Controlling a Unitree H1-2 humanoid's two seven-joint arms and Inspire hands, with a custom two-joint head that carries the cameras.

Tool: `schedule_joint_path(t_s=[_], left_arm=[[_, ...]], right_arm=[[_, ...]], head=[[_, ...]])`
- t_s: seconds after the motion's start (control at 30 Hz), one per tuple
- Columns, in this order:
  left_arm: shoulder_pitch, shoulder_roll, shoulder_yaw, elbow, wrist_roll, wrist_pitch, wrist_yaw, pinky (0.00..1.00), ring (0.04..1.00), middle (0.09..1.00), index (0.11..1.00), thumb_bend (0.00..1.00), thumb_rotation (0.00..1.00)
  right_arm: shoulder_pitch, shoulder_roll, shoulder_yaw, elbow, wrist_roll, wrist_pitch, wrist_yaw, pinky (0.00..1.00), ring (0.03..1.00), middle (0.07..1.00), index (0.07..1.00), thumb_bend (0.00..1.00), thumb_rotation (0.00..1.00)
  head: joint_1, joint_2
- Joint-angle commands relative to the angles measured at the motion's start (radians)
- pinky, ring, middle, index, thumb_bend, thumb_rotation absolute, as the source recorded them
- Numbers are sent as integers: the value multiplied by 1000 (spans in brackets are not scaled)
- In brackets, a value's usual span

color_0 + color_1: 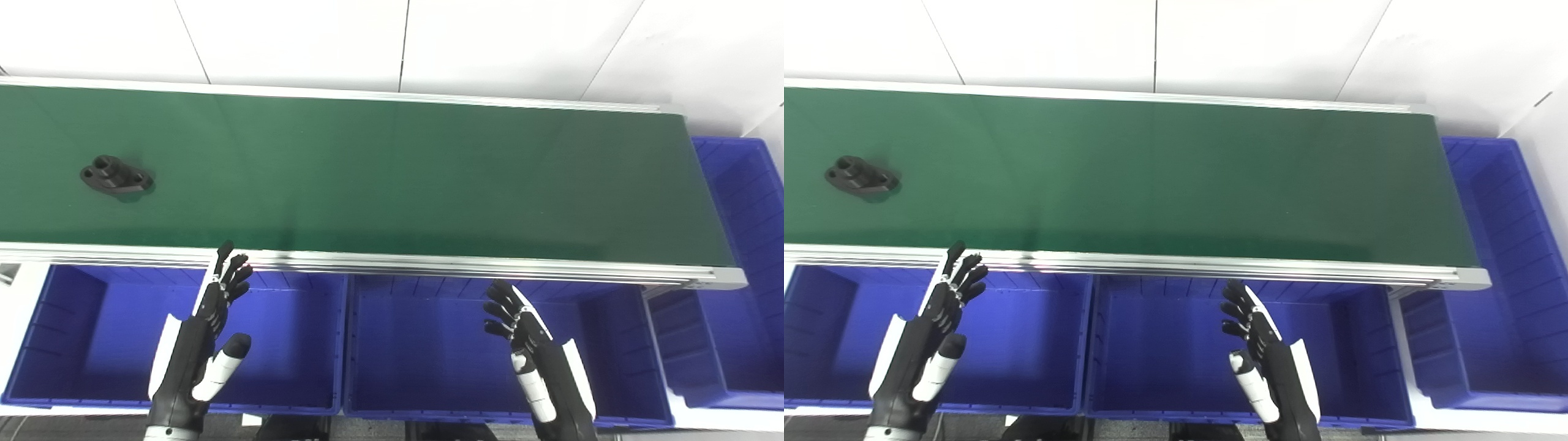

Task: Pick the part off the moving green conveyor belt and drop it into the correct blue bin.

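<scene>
A black part (116, 175) lies far left on the green belt (392, 177). The left hand (202, 343) and right hand (533, 349) hover empty over the near blue bins (343, 343), fingers spread.

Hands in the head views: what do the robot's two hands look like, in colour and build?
Both the left hand and the right hand are alike: slim black jointed fingers, a black palm and wrist with a white panel along the outer edge, and a white thumb tipped in black. No cables, sleeves or markings show.
</scene>
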Motion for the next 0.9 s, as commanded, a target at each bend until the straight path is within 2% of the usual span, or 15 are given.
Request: schedule_joint_path(t_s=[0.0,0.63,0.87], left_arm=[[-4,9,2,-32,0,-17,-3,890,912,949,1000,664,936],[-7,10,1,-27,-1,-23,-3,880,905,940,1000,652,922],[-9,-2,-12,-10,12,-37,2,851,890,923,1000,679,917]], right_arm=[[0,5,3,-31,1,0,3,795,869,893,910,791,949],[-1,4,3,-30,2,-3,3,788,867,888,913,789,951],[-6,-10,-9,-12,20,-19,5,796,869,889,916,788,951]], head=[[1,1],[3,1],[61,-16]])
